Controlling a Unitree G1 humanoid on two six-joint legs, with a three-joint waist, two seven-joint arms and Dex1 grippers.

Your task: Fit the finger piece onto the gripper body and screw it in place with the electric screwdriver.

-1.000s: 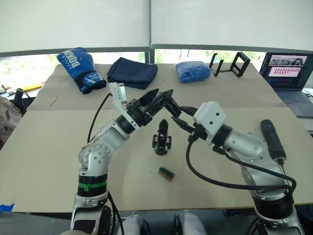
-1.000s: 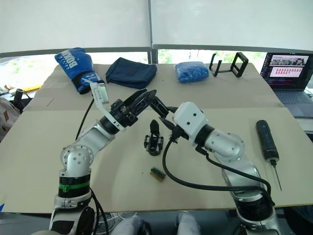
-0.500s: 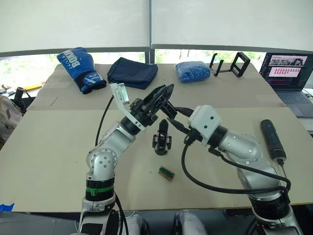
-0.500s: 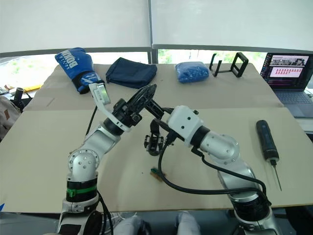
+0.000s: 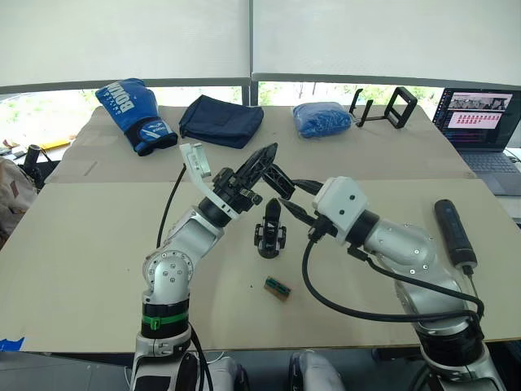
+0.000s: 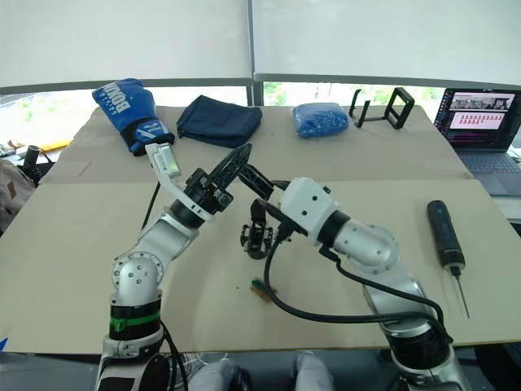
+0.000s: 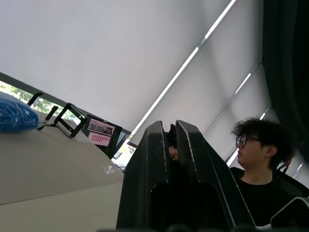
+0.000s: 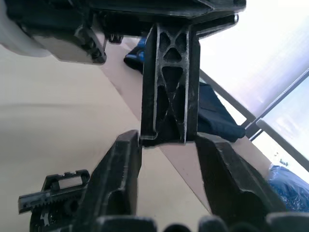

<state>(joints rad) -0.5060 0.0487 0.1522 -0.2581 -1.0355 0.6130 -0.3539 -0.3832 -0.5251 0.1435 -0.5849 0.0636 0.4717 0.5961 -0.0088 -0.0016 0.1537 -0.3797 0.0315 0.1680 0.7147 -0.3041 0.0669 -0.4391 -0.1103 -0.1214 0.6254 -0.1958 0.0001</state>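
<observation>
While the left gripper pinches the finger piece above the gripper body, the right gripper's jaws gape around it; a mistimed release could drop it.

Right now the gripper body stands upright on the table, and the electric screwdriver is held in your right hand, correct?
Not quite. The electric screwdriver is not in the right hand. It lies on the table off to the robot's right, as the right eye view shows. The gripper body does stand upright on the table.
</observation>
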